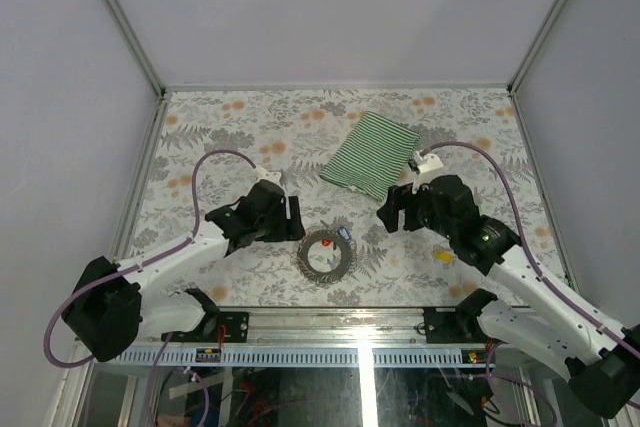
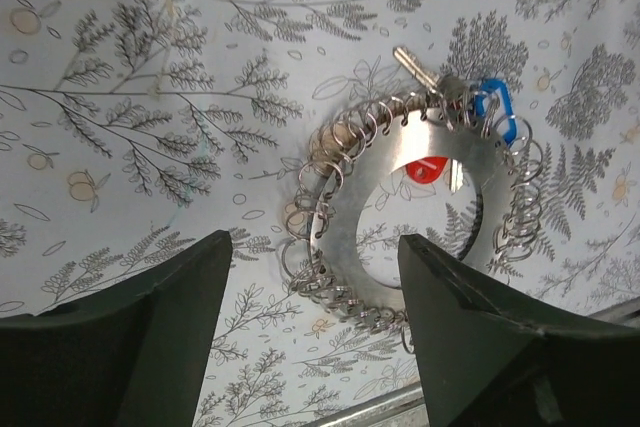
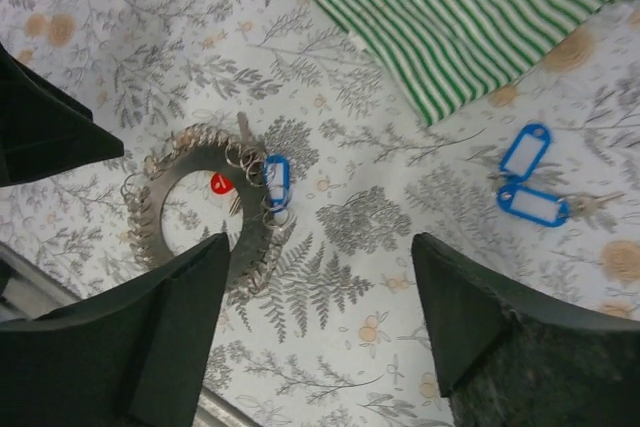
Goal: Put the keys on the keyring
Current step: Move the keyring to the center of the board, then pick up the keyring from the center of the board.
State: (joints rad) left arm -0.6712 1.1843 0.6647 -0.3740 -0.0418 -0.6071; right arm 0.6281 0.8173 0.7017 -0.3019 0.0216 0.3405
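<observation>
A flat silvery metal keyring (image 2: 345, 257) lies by the counter's near edge, a blue plastic key tag (image 3: 277, 179) at its rim, label unreadable. Left gripper (image 2: 315, 242) and right gripper (image 3: 320, 247) hang released, empty.

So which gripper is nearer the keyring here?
Left. The left gripper is open, just off the upper left edge of the keyring. The right gripper, also open, is farther off to its right, nearer the striped cloth.
</observation>
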